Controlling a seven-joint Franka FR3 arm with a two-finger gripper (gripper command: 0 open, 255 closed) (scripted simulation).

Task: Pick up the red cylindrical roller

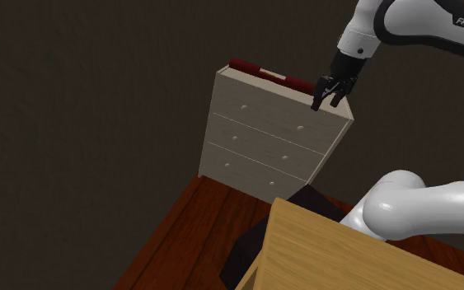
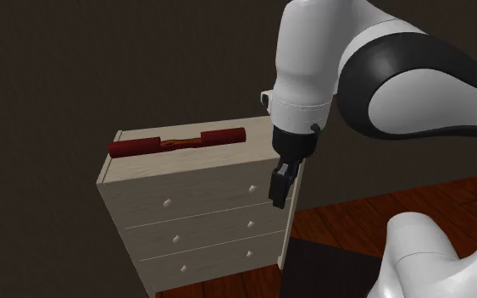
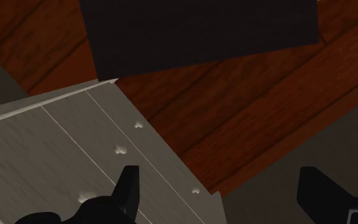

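- Beyond my fingers [image 2: 277,193], along the dresser [image 2: 202,207] top, lies the red roller [image 2: 177,141], well apart.
- Fingers stand wide apart, holding nothing, off the dresser's corner, likely staged for the reach.

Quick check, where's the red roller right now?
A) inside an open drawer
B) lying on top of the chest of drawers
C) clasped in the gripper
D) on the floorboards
B: the red roller lies along the top of the chest of drawers, whose three drawers are shut. The gripper hangs open near the chest's corner, apart from the roller.
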